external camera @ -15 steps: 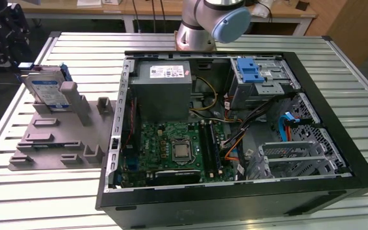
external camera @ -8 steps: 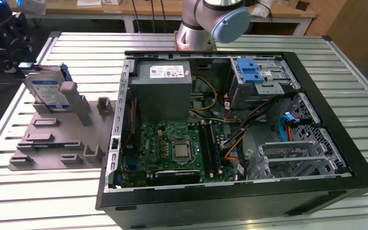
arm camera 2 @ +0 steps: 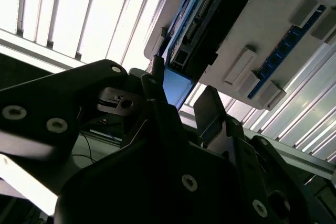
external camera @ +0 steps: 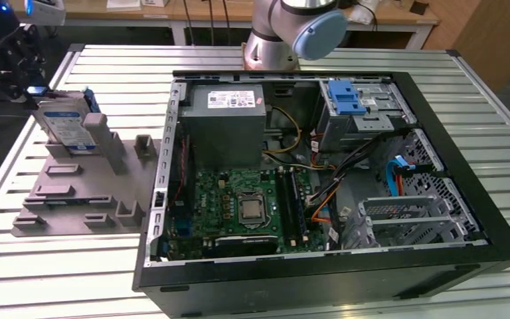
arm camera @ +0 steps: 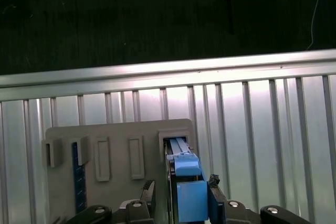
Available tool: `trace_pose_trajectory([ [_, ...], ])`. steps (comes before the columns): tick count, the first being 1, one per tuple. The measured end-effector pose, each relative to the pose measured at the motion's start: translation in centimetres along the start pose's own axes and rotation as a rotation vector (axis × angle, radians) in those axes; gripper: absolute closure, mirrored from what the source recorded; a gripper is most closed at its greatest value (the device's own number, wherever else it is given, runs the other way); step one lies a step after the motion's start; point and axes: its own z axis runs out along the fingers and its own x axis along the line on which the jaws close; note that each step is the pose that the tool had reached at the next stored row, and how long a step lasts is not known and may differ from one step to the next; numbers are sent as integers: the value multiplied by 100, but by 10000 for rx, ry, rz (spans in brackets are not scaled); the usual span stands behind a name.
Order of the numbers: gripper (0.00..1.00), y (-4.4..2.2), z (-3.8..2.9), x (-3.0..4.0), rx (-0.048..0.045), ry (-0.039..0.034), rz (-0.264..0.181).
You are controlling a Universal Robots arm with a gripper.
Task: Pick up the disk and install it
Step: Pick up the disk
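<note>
The disk [external camera: 64, 124], silver with a white-and-blue label and a blue bracket, stands on edge in a slot of the grey holder [external camera: 78, 199] at the exterior view's left. My gripper [external camera: 38, 93] hangs over its far top corner. In the first wrist view the disk [arm camera: 185, 174] is edge-on between my fingertips [arm camera: 148, 186], with a gap on one side; the gripper [arm camera: 180, 184] is partly closed around it. In the second wrist view the gripper [arm camera 2: 181, 85] straddles the blue edge of the disk [arm camera 2: 205, 24], which sits against the holder [arm camera 2: 273, 35].
An open black computer case [external camera: 344, 274] lies on the slatted metal table [external camera: 60, 279] to the exterior view's right of the holder. Inside are a grey power supply box [external camera: 224, 126], a motherboard [external camera: 246, 206] and a blue latch [external camera: 348, 98]. The arm's base [external camera: 277, 40] stands behind the case.
</note>
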Motion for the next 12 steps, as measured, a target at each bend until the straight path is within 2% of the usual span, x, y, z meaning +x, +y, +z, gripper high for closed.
trace_pose_trajectory([
  [12,50,9,85,-28,1,-1,0],
])
